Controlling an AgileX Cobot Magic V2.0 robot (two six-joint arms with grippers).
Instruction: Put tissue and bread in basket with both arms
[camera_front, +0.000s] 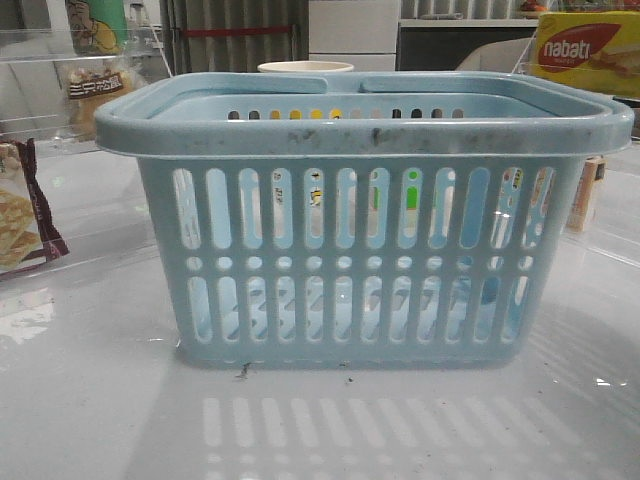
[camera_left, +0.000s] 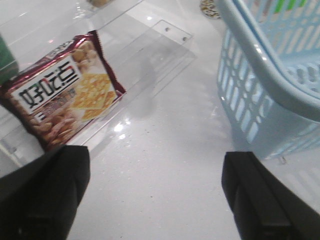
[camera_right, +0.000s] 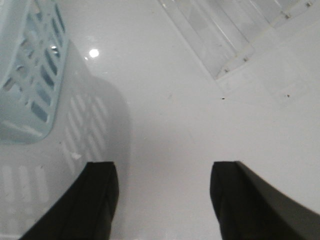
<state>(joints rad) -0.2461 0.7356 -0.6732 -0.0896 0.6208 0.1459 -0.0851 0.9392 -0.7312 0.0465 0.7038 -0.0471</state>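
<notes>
The light-blue basket (camera_front: 365, 130) stands in the middle of the table and fills most of the front view. The bread (camera_front: 95, 88), golden-brown in a clear bag with a dark label, sits on a clear shelf at the far left behind the basket. The tissue does not show clearly in any view. My left gripper (camera_left: 155, 195) is open and empty over bare table, with the basket's side (camera_left: 270, 80) beside it. My right gripper (camera_right: 165, 200) is open and empty over bare table, near a basket corner (camera_right: 30, 65). Neither gripper shows in the front view.
A maroon-edged cracker packet (camera_front: 25, 210) lies at the left, also in the left wrist view (camera_left: 65, 95) on a clear acrylic sheet. A yellow nabati box (camera_front: 585, 50) is at the back right, a small tan carton (camera_front: 588, 195) by the basket's right side, a white cup (camera_front: 305, 68) behind it.
</notes>
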